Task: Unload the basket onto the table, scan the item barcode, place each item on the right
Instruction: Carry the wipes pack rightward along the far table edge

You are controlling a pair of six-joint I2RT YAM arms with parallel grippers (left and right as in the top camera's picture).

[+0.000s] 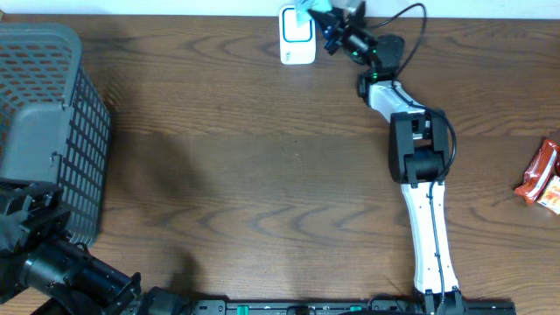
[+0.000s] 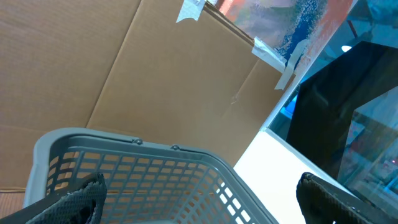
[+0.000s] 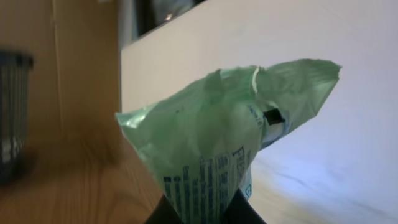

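At the near left corner of the wood-grain counter (image 1: pixel 245 175), the robot's left hand (image 2: pixel 202 202) hangs with its two dark fingers spread as wide as they go, holding nothing. Its wrist camera looks over the rim of a grey mesh basket (image 1: pixel 52 131), which stands along the counter's left edge, with brown cardboard panels beyond it.

From the near edge at centre-right, the white-and-black right arm (image 1: pixel 429 219) reaches across the counter to the far side. Its right hand (image 3: pixel 204 214) is pinched tight on the bottom of a crumpled pale-green packet (image 3: pixel 230 143), which rises upright from between the fingers, printed lettering showing on its lower part; no barcode can be made out on the side in view. Seen from overhead, the packet is held off the counter at the far edge, just beside the top right corner of a white scanner (image 1: pixel 297 37).

Well apart, at the right edge, lies a red snack packet (image 1: pixel 544 171).
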